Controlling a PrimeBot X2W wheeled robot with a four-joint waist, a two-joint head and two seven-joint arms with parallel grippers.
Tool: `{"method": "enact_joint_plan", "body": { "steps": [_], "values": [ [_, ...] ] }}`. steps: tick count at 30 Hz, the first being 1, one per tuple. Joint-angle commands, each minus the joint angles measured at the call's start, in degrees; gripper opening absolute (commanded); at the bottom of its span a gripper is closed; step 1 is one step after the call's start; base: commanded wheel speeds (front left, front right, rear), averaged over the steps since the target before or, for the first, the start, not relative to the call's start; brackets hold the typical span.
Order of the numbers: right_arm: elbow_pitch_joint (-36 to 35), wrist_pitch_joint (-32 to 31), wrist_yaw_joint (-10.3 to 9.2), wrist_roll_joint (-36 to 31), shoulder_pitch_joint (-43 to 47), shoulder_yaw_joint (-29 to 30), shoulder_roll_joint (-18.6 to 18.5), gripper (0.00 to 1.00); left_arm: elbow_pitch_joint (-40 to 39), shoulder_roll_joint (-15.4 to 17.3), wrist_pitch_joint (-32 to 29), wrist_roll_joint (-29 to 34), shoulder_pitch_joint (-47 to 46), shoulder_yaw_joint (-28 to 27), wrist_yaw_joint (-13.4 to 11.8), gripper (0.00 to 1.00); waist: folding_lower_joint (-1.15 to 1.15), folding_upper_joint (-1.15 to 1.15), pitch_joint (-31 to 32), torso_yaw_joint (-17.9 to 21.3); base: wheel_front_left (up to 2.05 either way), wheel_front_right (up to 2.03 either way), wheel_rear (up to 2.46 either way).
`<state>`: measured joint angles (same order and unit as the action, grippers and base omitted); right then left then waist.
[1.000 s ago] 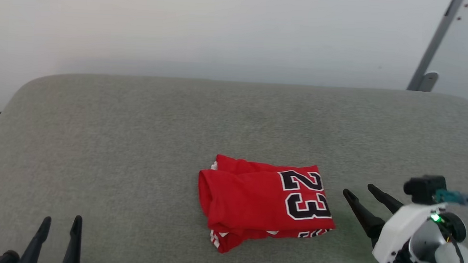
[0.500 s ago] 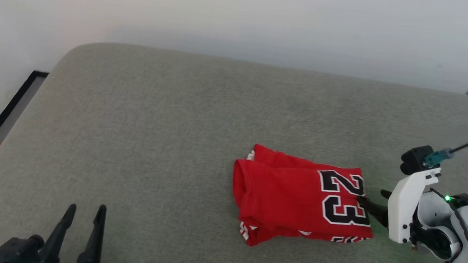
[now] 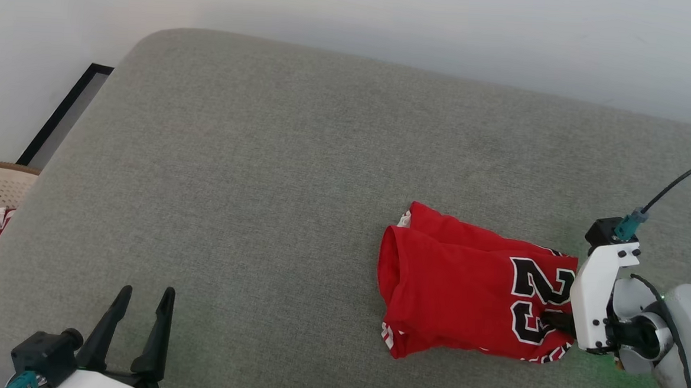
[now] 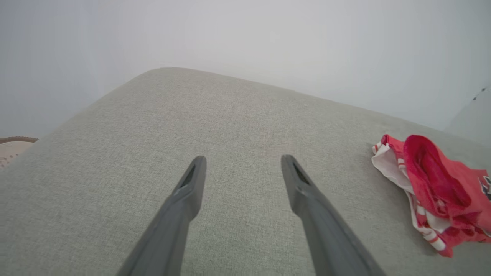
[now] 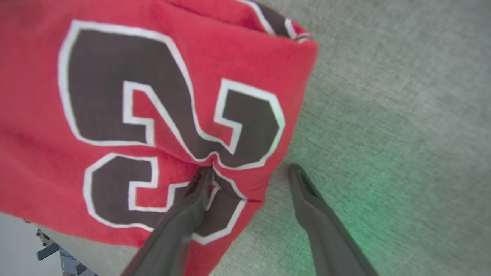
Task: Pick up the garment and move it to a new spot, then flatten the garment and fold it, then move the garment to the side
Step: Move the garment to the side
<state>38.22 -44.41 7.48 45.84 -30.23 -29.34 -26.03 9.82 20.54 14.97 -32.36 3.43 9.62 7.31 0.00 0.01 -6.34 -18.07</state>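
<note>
my right gripper (image 5: 249, 170) straddles the right edge of the garment (image 3: 464, 295), jaws wide, holding nothing; my left gripper (image 3: 146, 293), wide and empty too, sits well left of it.

Expect even, diffuse lighting in all three views: the grey cushion (image 3: 263, 184) reads bright, with no hard shadows and no glare. Note a soft, narrow shadow along the near edge of the garment (image 3: 464, 289) in the head view and beneath its rolled end in the left wrist view. A green cast falls on the cushion beside the right gripper (image 5: 250, 168), strongest at the lower right of the right wrist view; a fainter tint shows at the lower right of the head view. The pale wall (image 4: 268, 38) is washed out and featureless. The fingers of the left gripper (image 4: 243, 158) and of the right gripper go soft toward the bottom edge of their wrist views.
</note>
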Motion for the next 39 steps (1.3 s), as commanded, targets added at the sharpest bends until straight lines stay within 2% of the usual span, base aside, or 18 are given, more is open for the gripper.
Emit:
{"method": "enact_joint_plan", "body": {
  "steps": [1, 2, 3, 8, 14, 25, 34, 39],
  "values": [
    [1.47, -0.92, 0.01, 0.24, 2.1, -1.66, 2.84, 1.0, 0.08, 0.1, 0.27, -0.42, -0.91, 0.09, 0.2, 1.0, 0.0, -0.01, -0.21, -0.21, 0.0, 0.0, 0.0],
    [1.58, -1.58, 0.02, 0.49, 2.23, -2.38, 3.6, 0.77, 0.13, 0.06, 0.27, -0.45, -1.14, 0.11, 0.2, 1.0, 0.0, -0.01, -0.28, -0.31, 0.0, 0.0, 0.0],
    [1.47, -1.61, 0.16, 0.87, 2.23, -2.67, 4.04, 0.0, 0.23, 0.03, 0.27, -0.51, -1.26, 0.1, 0.2, 1.0, 0.0, -0.01, -0.38, -0.37, 0.0, 0.0, 0.0],
    [0.45, -1.54, 0.11, 1.39, 0.72, -2.34, 2.58, 0.0, 0.41, 0.2, 0.27, -0.98, -2.01, -0.36, 0.2, 1.0, 0.0, -0.01, -0.7, 0.19, 0.0, 0.0, 0.0],
    [-5.55, -0.21, -0.01, 1.71, -1.83, -1.36, -0.57, 0.0, -0.02, 0.83, 0.27, -1.44, -2.61, -1.33, 0.2, 1.0, 0.0, -0.01, -1.09, 2.5, 0.0, 0.0, 0.0],
    [-16.47, 0.03, -0.01, -0.43, -5.15, 2.33, -5.04, 0.0, -2.18, 1.87, 0.27, -1.08, -5.54, -4.33, 0.21, 1.0, 0.0, -0.01, -2.64, 9.37, 0.0, 0.0, 0.0],
    [-21.89, -0.44, -0.02, -3.06, -7.89, 6.82, -8.19, 0.0, -3.19, 3.25, 0.28, -0.42, -11.13, -1.86, 0.21, 1.0, 0.0, -0.01, -5.62, 15.85, 0.0, 0.0, 0.0],
    [-22.37, 0.97, -0.02, -5.55, -10.01, 10.75, -9.67, 0.0, -3.55, 4.25, 0.27, 0.01, -16.42, 1.8, 0.21, 1.0, 0.0, -0.01, -7.97, 20.07, 0.0, 0.0, 0.0]
  ]
}}
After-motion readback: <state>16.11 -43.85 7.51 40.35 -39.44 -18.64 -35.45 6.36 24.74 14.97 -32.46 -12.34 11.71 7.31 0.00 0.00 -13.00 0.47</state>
